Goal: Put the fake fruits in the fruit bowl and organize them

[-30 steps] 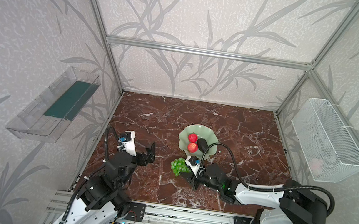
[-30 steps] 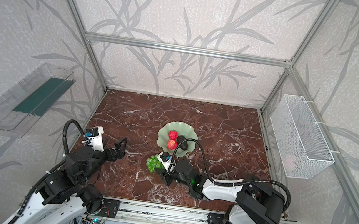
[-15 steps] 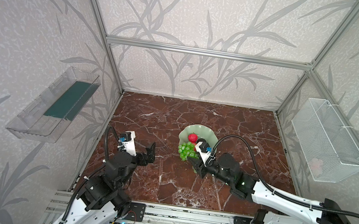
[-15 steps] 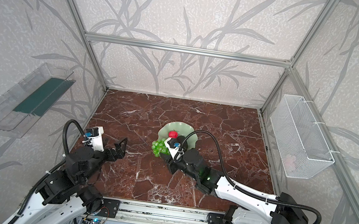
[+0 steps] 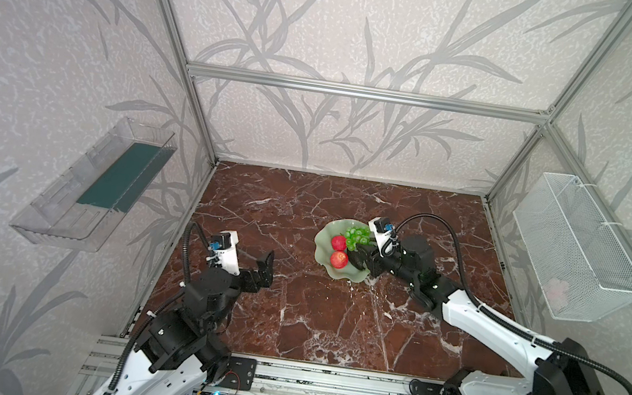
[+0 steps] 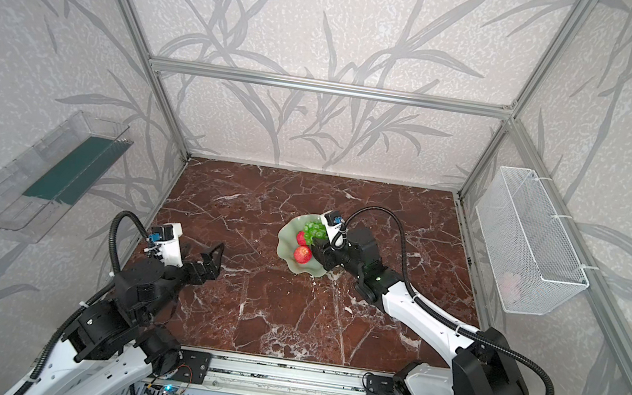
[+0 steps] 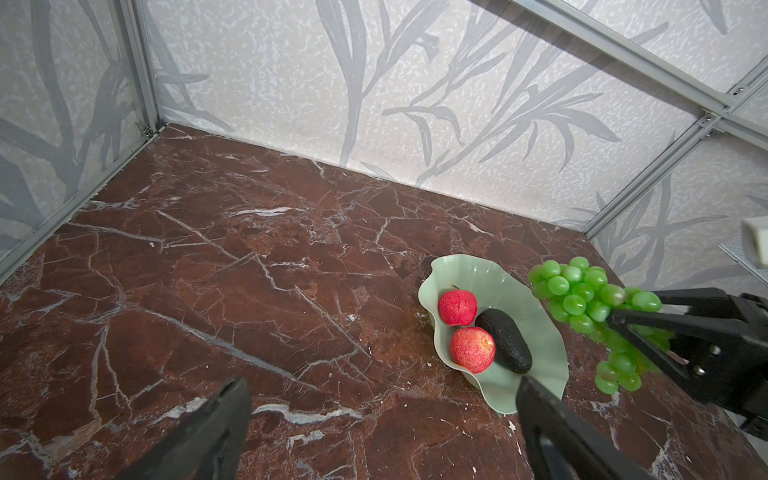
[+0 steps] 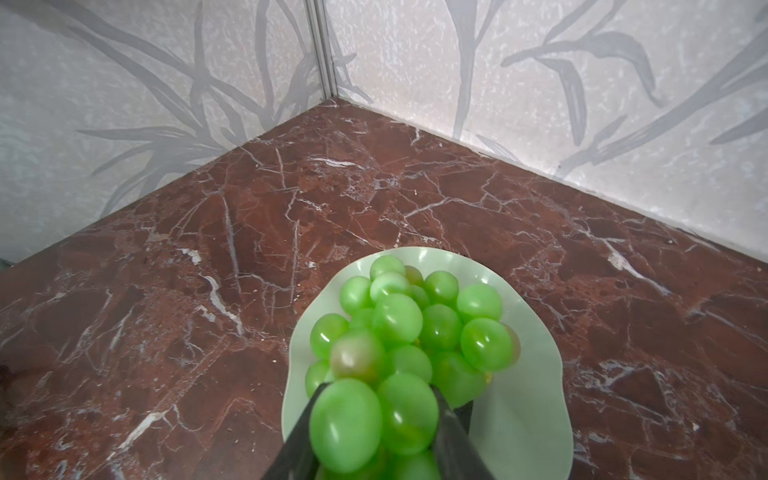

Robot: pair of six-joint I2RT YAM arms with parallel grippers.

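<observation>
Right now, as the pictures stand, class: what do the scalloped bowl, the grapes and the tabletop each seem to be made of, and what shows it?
The bowl: likely glazed ceramic, possibly glossy plastic; smooth pale-green sheen, thin wavy rim. The grapes: translucent plastic, it seems; light glows through the glossy balls. The tabletop: polished red-brown marble or a printed imitation; white veins, faint reflections.

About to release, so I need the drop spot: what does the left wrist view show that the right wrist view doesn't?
Left wrist only: two red apples and the avocado lying in the fruit bowl, plus the left gripper, open and empty.
Right wrist only: from behind the fingers, the bunch hides the fruit in the bowl, with a bare part showing to its right.
Both: the right gripper shut on the grapes, held off the dish, and the marble table.
</observation>
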